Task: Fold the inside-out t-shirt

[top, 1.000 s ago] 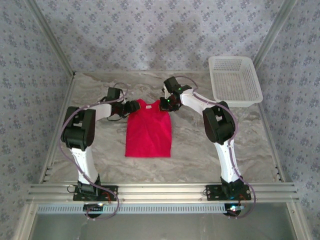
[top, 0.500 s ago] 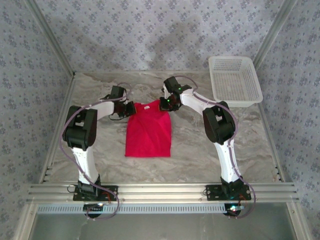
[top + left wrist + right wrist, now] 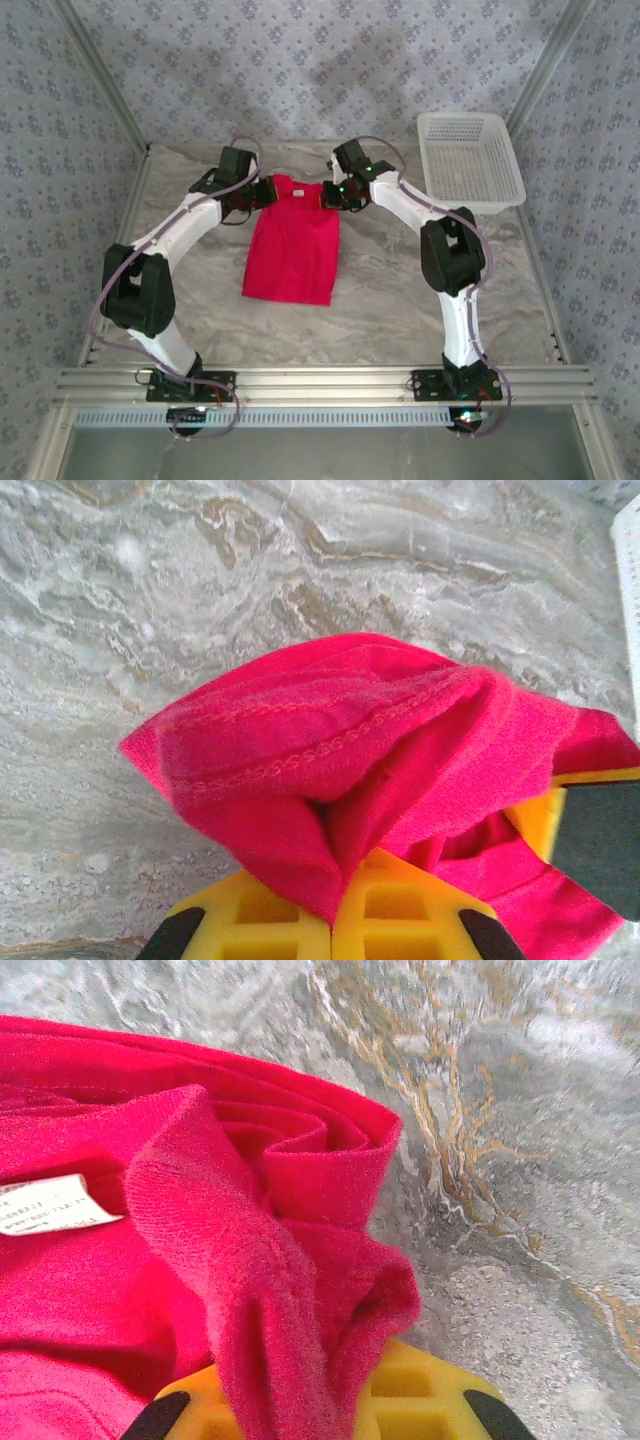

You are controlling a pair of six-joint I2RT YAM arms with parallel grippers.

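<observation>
Toward twelve o'clock on the marble table (image 3: 400,290), we hold the inside-out t-shirt (image 3: 292,250) by its far corners, left gripper (image 3: 264,192) and right gripper (image 3: 333,195) each clamped on bunched fabric. Either pinch could slip if we pull apart, dropping a corner crooked.

clear: bare table (image 3: 400,300) near my bases and either side of the t-shirt (image 3: 292,255) | in my way: white basket (image 3: 470,160), far right corner | patterned walls (image 3: 300,70) behind
</observation>
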